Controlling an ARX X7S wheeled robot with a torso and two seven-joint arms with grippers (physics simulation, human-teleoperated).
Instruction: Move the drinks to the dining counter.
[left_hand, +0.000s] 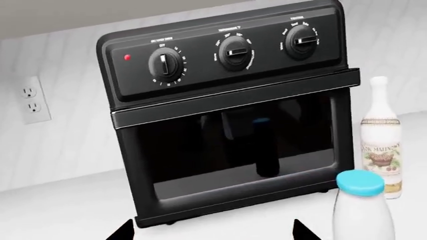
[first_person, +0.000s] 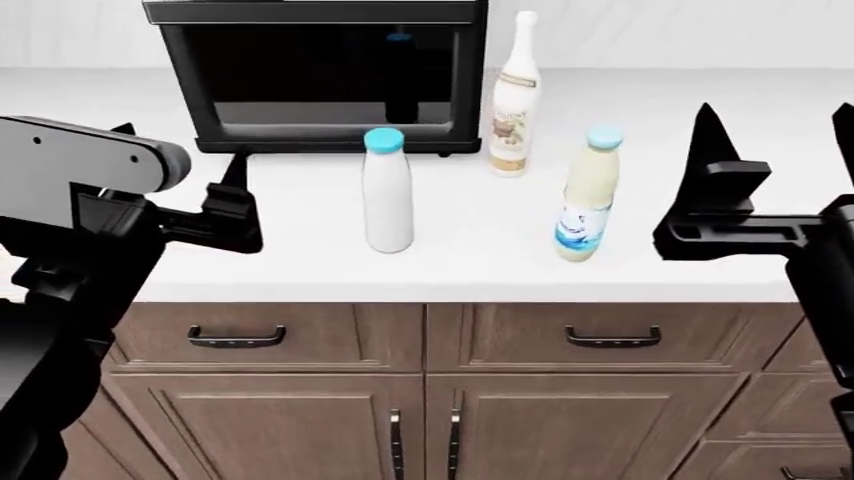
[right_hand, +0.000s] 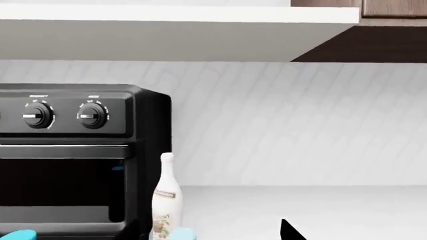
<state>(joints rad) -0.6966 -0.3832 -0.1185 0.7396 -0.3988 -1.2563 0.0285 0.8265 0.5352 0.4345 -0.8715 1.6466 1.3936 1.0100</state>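
White bottle (first_person: 388, 193), yellow bottle (first_person: 589, 195), cream bottle (first_person: 513, 95) upright; left hand (first_person: 238, 205), right hand (first_person: 774, 150) spread, empty.

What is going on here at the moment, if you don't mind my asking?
A two-armed robot faces a white countertop holding a black toaster oven and three drinks: a plain white bottle with a light-blue cap, a pale-yellow bottle with a blue label and a tall cream slim-necked bottle. The left gripper and right gripper hover open on either side, holding nothing.
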